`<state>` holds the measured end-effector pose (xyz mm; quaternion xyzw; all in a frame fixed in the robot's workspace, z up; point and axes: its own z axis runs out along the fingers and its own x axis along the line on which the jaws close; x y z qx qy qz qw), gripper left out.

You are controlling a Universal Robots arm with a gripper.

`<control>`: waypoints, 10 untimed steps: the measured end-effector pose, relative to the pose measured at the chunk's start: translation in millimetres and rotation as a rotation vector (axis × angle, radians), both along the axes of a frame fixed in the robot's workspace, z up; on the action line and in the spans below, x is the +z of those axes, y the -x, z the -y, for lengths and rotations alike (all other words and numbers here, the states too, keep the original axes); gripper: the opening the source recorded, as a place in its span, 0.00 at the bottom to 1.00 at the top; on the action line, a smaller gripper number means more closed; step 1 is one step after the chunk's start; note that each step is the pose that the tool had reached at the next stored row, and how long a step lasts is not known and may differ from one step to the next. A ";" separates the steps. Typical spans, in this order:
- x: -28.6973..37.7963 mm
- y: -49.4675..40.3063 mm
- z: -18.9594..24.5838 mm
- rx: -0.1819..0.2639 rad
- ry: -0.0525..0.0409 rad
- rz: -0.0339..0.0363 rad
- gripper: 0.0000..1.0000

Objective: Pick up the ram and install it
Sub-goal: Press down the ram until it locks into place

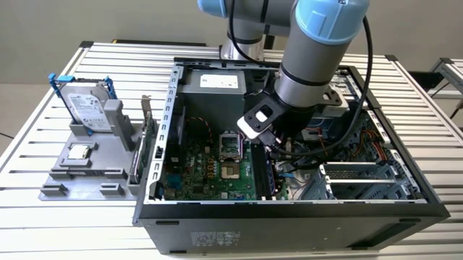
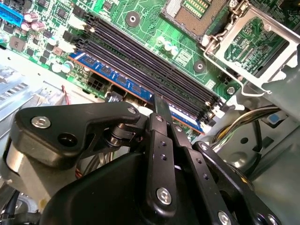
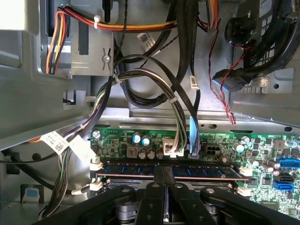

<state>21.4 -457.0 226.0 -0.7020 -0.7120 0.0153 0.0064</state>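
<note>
In the exterior view, the arm reaches down into an open computer case lying on a slatted metal tabletop. The gripper is low inside the case, over the green motherboard, just toward the exterior view's right of the empty processor socket. Outside the case, toward the exterior view's left, a grey parts holder carries an upright hard drive, a small square silver processor chip and an expansion card standing on edge beside the case wall.

In the second wrist view, the gripper has its two black fingers pressed close together on the top edge of the ram, a blue stick with a row of black chips. The ram stands upright in the memory slot farthest from the processor socket, beside three empty black memory slots that lie between it and the socket.

In the first wrist view, the gripper pinches the ram at the middle of its length. The stick runs lengthwise along the motherboard edge, between white slot latches at either end. Bundles of cables hang past the ram against the grey metal case wall, some plugged into board connectors just beside the ram.
</note>
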 end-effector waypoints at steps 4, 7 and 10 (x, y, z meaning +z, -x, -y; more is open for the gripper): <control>-0.8 0.0 0.0 0.000 0.0000 0.0000 0.00; -1.5 0.0 0.0 0.000 0.0001 -0.0001 0.00; -2.1 0.0 0.0 0.000 0.0002 0.0000 0.00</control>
